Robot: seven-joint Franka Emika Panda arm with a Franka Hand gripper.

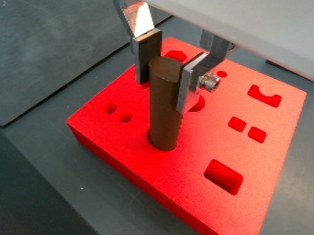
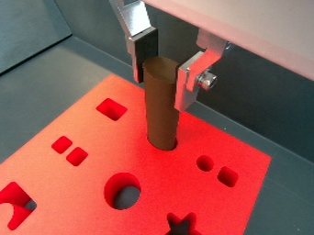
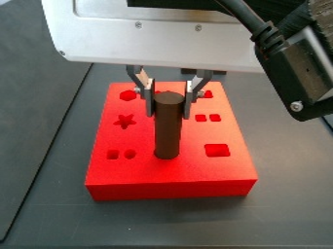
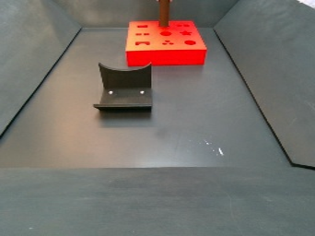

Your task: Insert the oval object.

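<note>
My gripper point(image 1: 172, 62) hangs directly above the red board point(image 1: 123, 138), with the oval object point(image 1: 164, 106) standing upright between my fingers point(image 1: 147, 55). In both wrist views the silver plates flank the peg's upper end, one on each side; my jaws are clenched on it. The brown peg's lower end sits in a hole in the board, near the middle of one edge, and its flat dark top shows in a side view point(image 3: 166, 97). Around it the board carries other cut-outs: small paired squares, a rounded rectangle, a star and a round hole. The board rests on the dark bench point(image 4: 185, 129), near its far end in a side view point(image 4: 167, 44), where only the lower part of the peg point(image 4: 164, 11) is visible at the picture's edge. The fixture point(image 4: 123, 88) stands on the bench well apart from the board, nearer to that camera. My gripper itself is out of that picture.
</note>
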